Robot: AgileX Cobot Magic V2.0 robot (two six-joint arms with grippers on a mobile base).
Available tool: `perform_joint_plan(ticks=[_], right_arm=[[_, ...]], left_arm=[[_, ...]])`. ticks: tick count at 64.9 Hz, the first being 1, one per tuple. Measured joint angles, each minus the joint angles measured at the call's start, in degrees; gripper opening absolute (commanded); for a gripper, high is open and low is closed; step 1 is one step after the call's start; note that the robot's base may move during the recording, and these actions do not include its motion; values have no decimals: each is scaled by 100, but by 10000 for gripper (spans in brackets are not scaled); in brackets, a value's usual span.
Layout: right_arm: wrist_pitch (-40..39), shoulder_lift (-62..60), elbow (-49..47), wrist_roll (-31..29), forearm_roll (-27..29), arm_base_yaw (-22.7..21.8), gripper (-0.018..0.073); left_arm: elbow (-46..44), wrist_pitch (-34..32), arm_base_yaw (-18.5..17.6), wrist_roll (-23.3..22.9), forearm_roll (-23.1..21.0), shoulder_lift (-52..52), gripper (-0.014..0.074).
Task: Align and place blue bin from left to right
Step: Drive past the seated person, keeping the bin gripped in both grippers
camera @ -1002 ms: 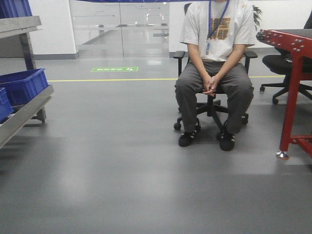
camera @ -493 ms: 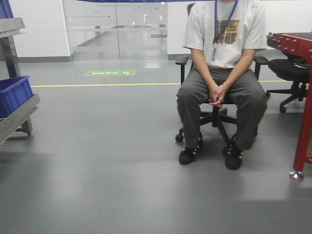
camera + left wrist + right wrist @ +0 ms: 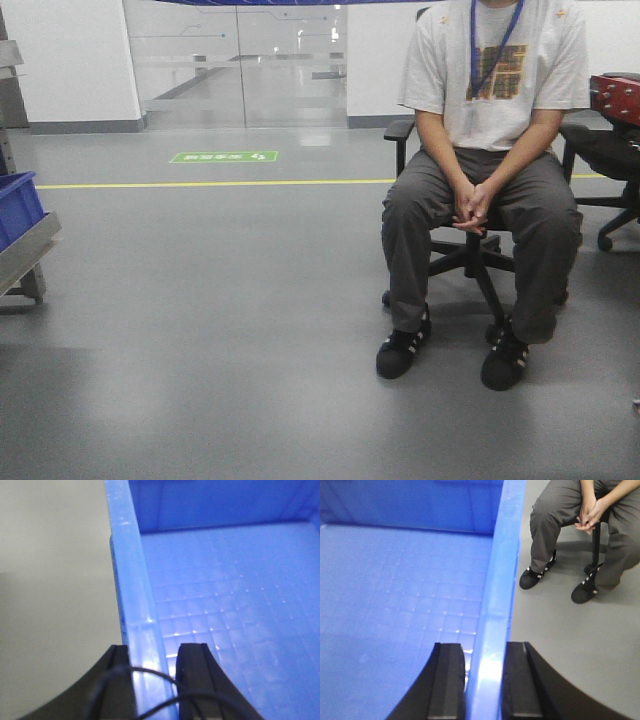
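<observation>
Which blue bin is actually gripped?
The blue bin in the wrist views; left gripper and right gripper clamp its walls. The rack bin sits apart.

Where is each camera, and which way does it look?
Front camera: low on the robot, facing a seated person in a white T-shirt; no robot parts show.
Left wrist camera: looks down the left tool, clamped on the rim of a large bright-blue plastic crate.
Right wrist camera: looks down the right tool, clamped on the opposite rim.
Shared: front and right wrist both see the person.
</observation>
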Motion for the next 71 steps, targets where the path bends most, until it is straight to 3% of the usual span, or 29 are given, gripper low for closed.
perform_joint_plan(ticks=[71], right_arm=[[-32,10,0,0,-11,0,-67]], left_arm=[[0,-49,0,0,-34,39,-111]])
